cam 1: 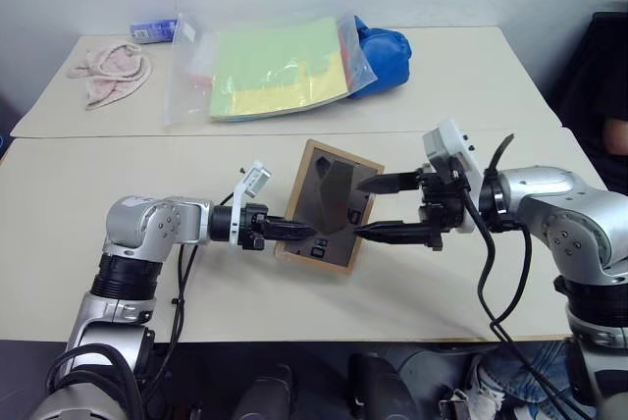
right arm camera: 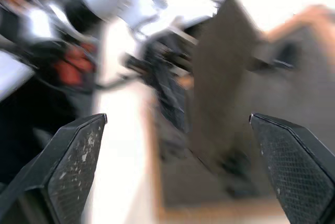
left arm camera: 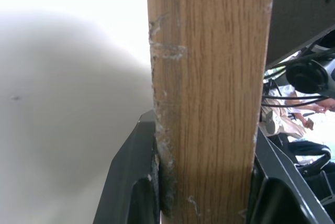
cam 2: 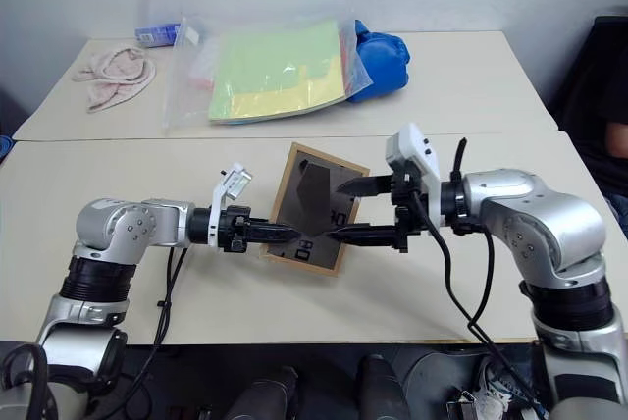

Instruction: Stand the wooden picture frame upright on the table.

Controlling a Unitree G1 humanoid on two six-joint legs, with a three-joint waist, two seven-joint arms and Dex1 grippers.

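The wooden picture frame (cam 1: 316, 206) is held tilted over the table (cam 1: 98, 184), its dark back panel facing me and its grey stand leg (cam 1: 339, 184) folded out. My left gripper (cam 1: 299, 232) is shut on the frame's lower left border. In the left wrist view the light wood edge (left arm camera: 209, 98) sits clamped between the black fingers (left arm camera: 131, 182). My right gripper (cam 1: 378, 209) stands open at the frame's right side, one fingertip over the back panel near the leg, the other by the lower border, gripping nothing. The right wrist view shows the wide-apart fingers (right arm camera: 68, 166) and the leg (right arm camera: 220, 77).
On the far table lie a clear bag of green-yellow paper (cam 1: 275, 67), a blue bundle (cam 1: 383, 47), a pink cloth (cam 1: 113, 69) and a small blue packet (cam 1: 152, 29). A seam (cam 1: 147, 135) separates the two tables. A person's arm (cam 1: 616, 135) shows at the far right.
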